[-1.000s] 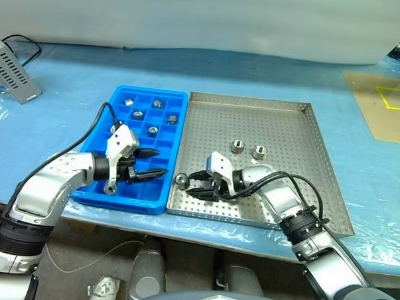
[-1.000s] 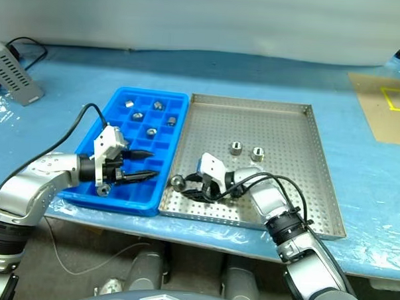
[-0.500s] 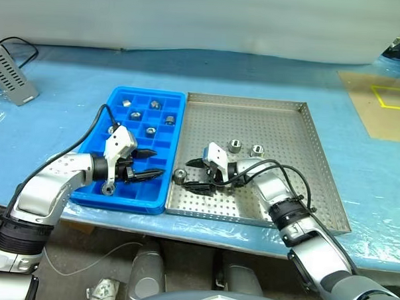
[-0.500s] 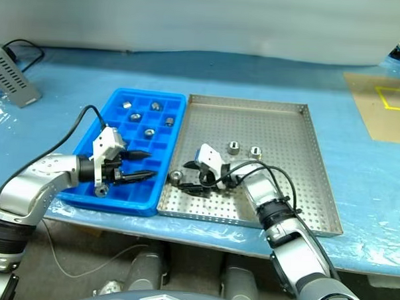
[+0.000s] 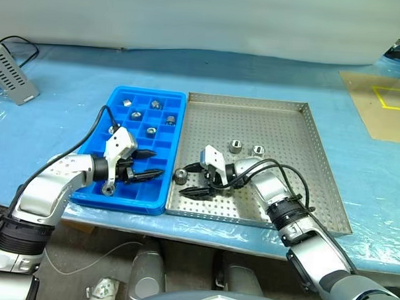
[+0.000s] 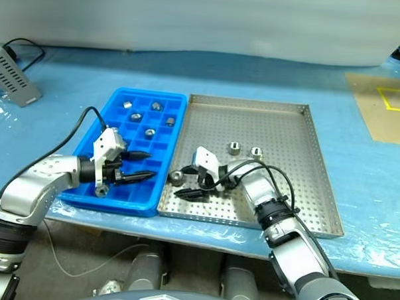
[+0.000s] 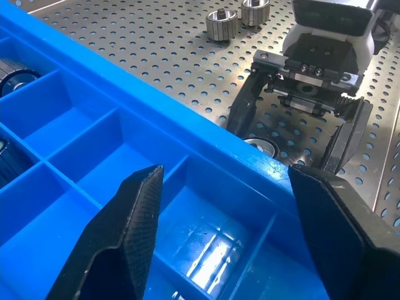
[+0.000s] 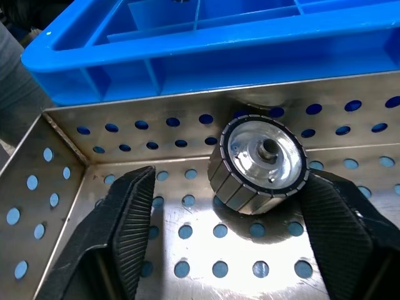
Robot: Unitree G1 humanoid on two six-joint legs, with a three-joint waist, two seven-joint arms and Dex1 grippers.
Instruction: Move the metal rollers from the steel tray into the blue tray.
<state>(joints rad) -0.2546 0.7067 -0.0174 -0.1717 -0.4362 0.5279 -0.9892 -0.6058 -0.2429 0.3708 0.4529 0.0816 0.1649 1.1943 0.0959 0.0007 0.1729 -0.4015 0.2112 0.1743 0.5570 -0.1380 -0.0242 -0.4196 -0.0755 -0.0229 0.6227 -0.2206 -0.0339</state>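
Abt seven small shiny metal rollers already in bright blue compartmented plastic tray, three left in perforated square steel tray: two mid-tray, one by near-left rim bracketed by right pincer, spread wide, not gripping; left pincer wide, empty, over blue tray.

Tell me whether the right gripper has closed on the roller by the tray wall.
No: the right gripper stands open, its fingers clear of the roller.

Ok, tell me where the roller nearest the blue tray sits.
In the left eye view, that roller lies on the steel tray against its left rim, beside the blue tray, between the right gripper's open jaws.
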